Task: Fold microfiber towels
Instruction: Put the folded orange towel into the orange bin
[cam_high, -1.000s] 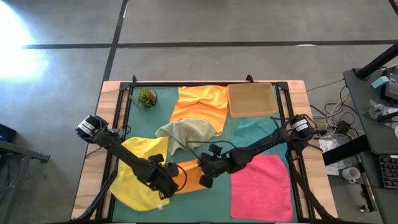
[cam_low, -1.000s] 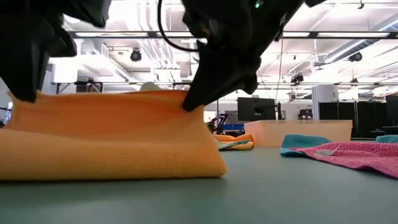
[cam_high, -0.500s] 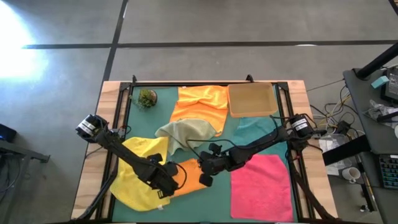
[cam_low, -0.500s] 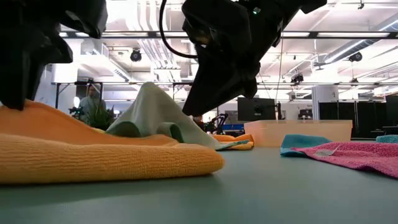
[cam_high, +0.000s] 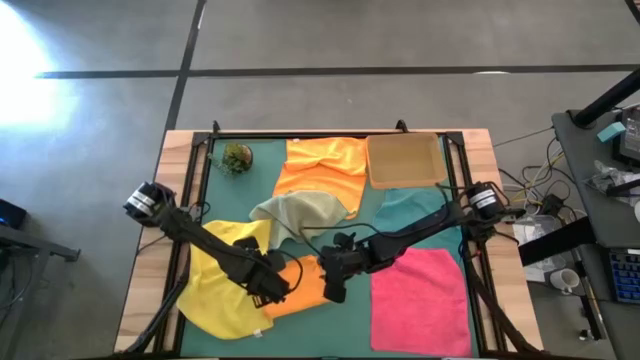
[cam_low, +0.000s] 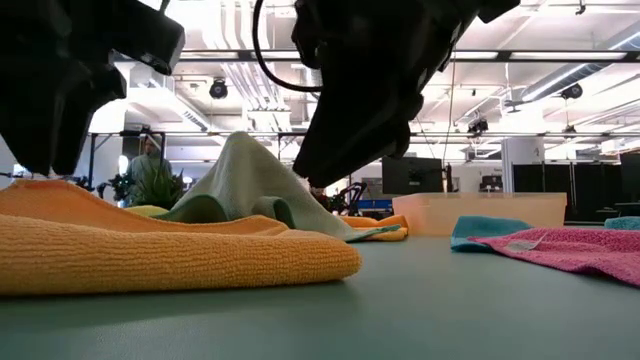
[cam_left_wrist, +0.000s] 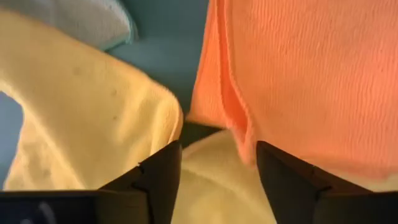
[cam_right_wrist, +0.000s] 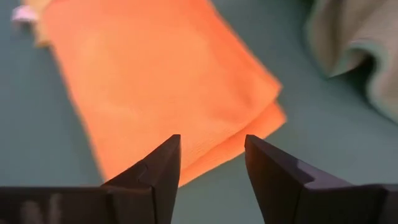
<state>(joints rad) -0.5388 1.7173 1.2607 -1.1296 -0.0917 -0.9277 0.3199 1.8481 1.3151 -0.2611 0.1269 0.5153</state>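
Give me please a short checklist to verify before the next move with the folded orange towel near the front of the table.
1. Left hand released: ok, its fingers stand apart with no cloth between them.
2. Right hand released: ok, open above the folded orange towel, gripping nothing.
3. Fold holds: ok, two layers lie flat in the right wrist view, edges nearly matching.
4. Towel lies free of the others: not ok, one edge rests on the yellow towel.
5. Olive green towel flat: not ok, bunched into a peak.
6. Pink towel ready: ok, spread flat, apart from both hands.
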